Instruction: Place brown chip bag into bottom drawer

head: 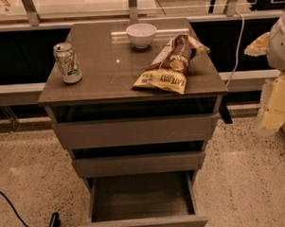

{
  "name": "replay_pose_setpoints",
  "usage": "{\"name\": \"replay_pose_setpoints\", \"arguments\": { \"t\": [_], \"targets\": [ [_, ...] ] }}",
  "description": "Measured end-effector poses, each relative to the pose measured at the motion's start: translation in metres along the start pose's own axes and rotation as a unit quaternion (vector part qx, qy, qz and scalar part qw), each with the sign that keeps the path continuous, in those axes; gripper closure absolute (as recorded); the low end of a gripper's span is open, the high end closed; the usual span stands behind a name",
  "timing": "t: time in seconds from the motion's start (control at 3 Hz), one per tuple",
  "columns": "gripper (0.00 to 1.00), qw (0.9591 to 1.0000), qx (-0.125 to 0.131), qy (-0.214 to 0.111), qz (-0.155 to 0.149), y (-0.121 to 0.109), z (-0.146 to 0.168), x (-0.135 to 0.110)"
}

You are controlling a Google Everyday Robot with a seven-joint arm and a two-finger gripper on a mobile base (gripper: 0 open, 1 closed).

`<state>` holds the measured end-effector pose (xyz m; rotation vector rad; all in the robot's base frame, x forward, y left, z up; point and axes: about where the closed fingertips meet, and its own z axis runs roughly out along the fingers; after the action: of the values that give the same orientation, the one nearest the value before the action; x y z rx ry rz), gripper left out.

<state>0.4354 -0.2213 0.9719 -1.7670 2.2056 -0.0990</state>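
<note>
Brown chip bag, lettering looks like "LATE JULY", lies on the cabinet top by the bowl; bottom drawer pulled open; gripper at right edge, can't tell its state

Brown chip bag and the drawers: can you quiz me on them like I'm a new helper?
1. True or false: the bottom drawer is pulled open.
2. Where does the brown chip bag lie? A. on the cabinet top B. in the bottom drawer C. on the floor
3. Fill in: the tool hangs beyond the cabinet top's ____ edge in the view, not touching the bag.
Key: 1 true; 2 A; 3 right.
</note>
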Motion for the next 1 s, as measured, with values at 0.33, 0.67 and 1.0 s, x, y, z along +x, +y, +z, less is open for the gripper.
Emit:
{"name": "replay_pose_setpoints", "arguments": {
  "t": [0.33,0.67,1.0],
  "targets": [
    [0.00,0.9924,0.049,0.031,-0.109,-0.0485,0.0231,-0.0188],
    [0.00,0.9920,0.053,0.044,-0.106,-0.0491,0.0196,-0.0099],
    [0.00,0.9922,0.052,0.042,-0.106,-0.0484,0.0196,-0.0116]
  ]
}}
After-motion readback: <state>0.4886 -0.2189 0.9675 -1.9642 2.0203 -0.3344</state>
